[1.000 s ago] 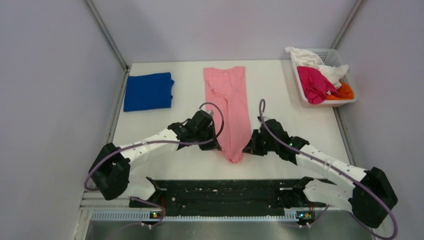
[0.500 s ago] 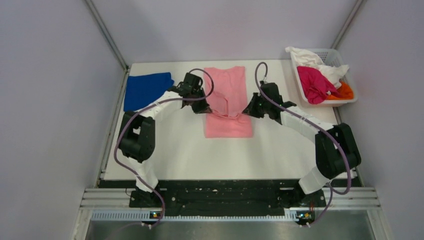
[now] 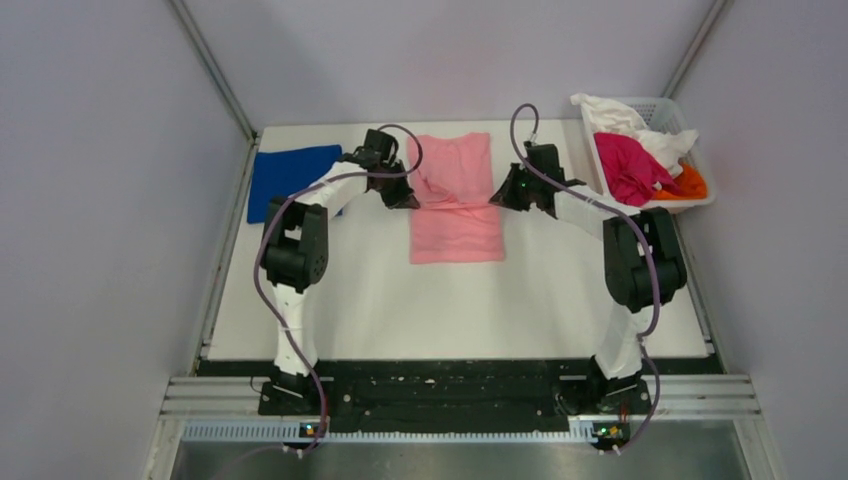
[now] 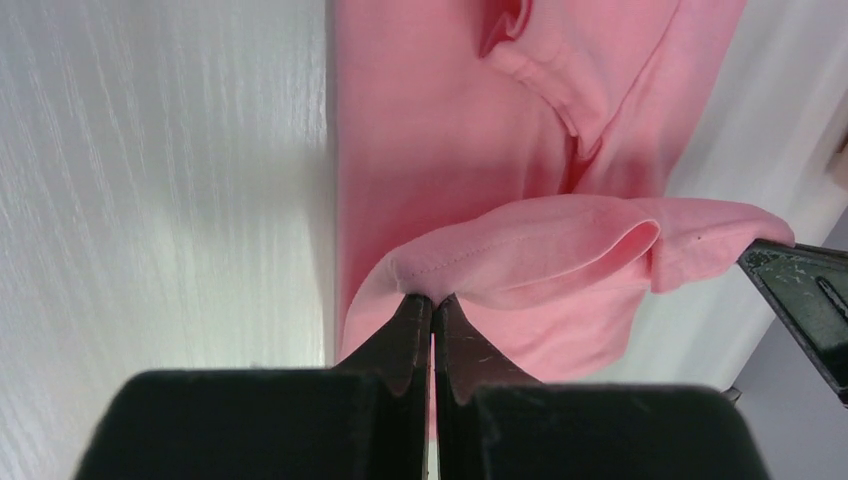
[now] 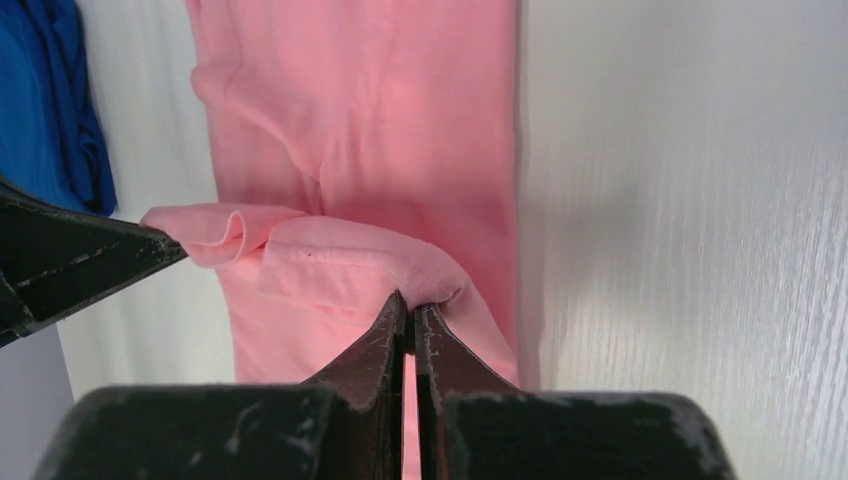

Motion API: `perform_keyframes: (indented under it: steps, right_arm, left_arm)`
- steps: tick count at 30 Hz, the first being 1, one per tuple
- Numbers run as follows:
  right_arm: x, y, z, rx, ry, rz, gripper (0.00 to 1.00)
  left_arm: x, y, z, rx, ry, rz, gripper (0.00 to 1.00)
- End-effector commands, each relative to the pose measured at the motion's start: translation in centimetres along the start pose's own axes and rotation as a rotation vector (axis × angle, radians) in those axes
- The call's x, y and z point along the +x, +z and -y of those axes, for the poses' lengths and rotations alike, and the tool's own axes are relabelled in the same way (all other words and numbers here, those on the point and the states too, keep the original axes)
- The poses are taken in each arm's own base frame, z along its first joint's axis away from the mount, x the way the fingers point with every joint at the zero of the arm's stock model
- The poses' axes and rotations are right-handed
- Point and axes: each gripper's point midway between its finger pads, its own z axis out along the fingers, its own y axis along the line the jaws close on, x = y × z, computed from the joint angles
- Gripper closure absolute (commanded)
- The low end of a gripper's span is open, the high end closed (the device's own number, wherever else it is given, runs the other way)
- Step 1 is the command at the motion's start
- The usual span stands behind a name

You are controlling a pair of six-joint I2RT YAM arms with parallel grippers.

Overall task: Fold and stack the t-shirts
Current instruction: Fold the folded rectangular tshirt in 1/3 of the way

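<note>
Wrist views, unlike overhead, show left fingers point(image 4: 405, 338) and right fingers point(image 5: 385, 342) clamped on the pink t-shirt point(image 3: 455, 228).

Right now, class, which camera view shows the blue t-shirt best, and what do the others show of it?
The top external view: the blue t-shirt lies at the table's far left, only its right edge behind the left arm. The right wrist view catches a sliver at upper left; the left wrist view shows none.
</note>
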Motion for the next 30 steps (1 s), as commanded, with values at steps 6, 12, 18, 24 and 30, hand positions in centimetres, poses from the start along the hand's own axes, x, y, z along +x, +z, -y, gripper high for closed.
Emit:
perform_keyframes:
  steps: [6, 12, 18, 24, 30]
  right_arm:
    - [-3.2, 2.9, 0.7, -0.035, -0.013, 0.043, 0.58]
    - [-2.9, 2.7, 2.2, 0.027, 0.004, 0.049, 0.19]
    - [-0.5, -0.6, 1.0, -0.023, -0.013, 0.046, 0.09]
    - [3.3, -1.8, -1.9, -0.074, -0.134, -0.019, 0.01]
    - [4.7, -0.1, -4.1, -0.084, -0.207, -0.047, 0.01]
  left_arm:
    - [-2.6, 0.9, 1.3, 0.089, 0.02, -0.004, 0.57]
    - [-3.0, -0.9, 2.5, 0.125, 0.013, 0.027, 0.01]
    - [0.5, -3.0, 0.2, 0.066, 0.002, 0.004, 0.01]
    - [4.7, -6.9, -3.1, -0.012, 0.007, 0.039, 0.01]
    - [9.7, -9.1, -5.7, -0.024, -0.007, 0.015, 0.01]
